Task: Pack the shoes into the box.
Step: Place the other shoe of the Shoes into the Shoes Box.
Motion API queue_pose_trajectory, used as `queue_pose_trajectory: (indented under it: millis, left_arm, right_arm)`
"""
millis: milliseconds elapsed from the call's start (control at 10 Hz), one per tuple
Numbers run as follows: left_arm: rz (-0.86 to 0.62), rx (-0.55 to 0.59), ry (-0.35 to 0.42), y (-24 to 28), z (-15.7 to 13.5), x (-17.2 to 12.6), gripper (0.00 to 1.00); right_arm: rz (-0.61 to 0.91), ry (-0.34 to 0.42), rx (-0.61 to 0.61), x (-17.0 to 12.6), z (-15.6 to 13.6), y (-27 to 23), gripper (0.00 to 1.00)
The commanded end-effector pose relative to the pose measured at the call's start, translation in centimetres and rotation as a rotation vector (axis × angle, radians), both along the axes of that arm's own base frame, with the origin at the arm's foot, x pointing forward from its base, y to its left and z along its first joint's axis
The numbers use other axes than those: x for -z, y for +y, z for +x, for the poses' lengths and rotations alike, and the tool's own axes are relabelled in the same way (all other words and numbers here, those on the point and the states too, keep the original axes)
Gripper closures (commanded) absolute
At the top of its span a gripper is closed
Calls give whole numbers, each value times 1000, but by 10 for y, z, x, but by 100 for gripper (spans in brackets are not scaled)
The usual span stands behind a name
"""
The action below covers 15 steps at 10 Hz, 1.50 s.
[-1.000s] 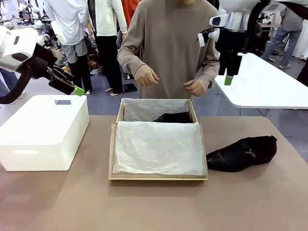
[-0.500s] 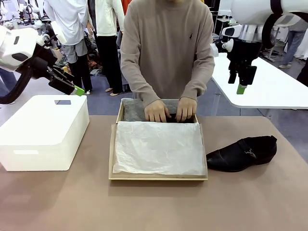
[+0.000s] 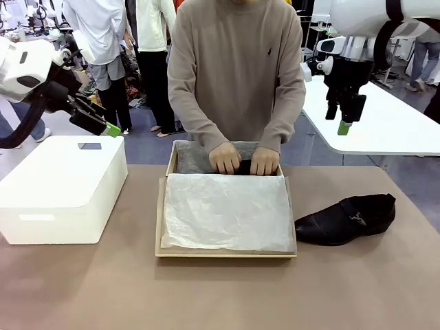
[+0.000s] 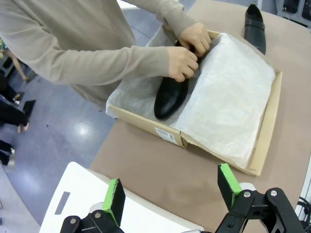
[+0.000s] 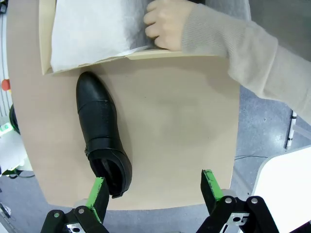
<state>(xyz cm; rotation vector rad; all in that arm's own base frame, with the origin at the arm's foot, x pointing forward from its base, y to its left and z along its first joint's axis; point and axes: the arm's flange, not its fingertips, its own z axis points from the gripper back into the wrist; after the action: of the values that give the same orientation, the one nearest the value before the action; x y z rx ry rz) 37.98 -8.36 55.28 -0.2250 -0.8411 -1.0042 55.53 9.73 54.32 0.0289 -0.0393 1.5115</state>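
The tan shoebox (image 3: 162,218) (image 4: 266,141) sits mid-table, its white tissue paper (image 3: 227,210) (image 5: 92,29) spread over the front part. One glossy black shoe (image 4: 170,94) lies in the back of the box under the person's hands (image 3: 239,159) (image 4: 187,51). The other shoe (image 3: 346,218) (image 5: 103,131) (image 4: 254,26) lies on the table right of the box. My left gripper (image 3: 110,128) (image 4: 171,188) hangs open above the white box, holding nothing. My right gripper (image 3: 344,125) (image 5: 154,191) is raised high above the table's right side, open and holding nothing.
A white rectangular box (image 3: 58,185) (image 4: 92,206) stands at the left of the brown table (image 3: 220,295). A white table (image 3: 385,124) stands behind at the right. Other people stand in the background.
The person's hands came down into the back of the box onto the shoe there. My right gripper moved a little right and lower a second ago, then held still.
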Motion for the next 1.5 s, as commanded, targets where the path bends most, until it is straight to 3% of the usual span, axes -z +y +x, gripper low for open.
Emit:
queue_pose_trajectory:
  millis: [0,200,600,900,1400]
  left_arm:
    - [-12,3,-4,0,1,0,0]
    - [-12,3,-4,0,1,0,0]
    - [-12,3,-4,0,1,0,0]
    - [-12,3,-4,0,1,0,0]
    - [-12,3,-4,0,1,0,0]
  right_arm:
    - [0,0,-1,-3,0,0,0]
    - [0,0,0,0,0,0,0]
    - [13,-37,15,11,-33,-31,0]
    - [15,-27,32,34,-53,-65,0]
    - [-7,-39,53,83,-58,-99,0]
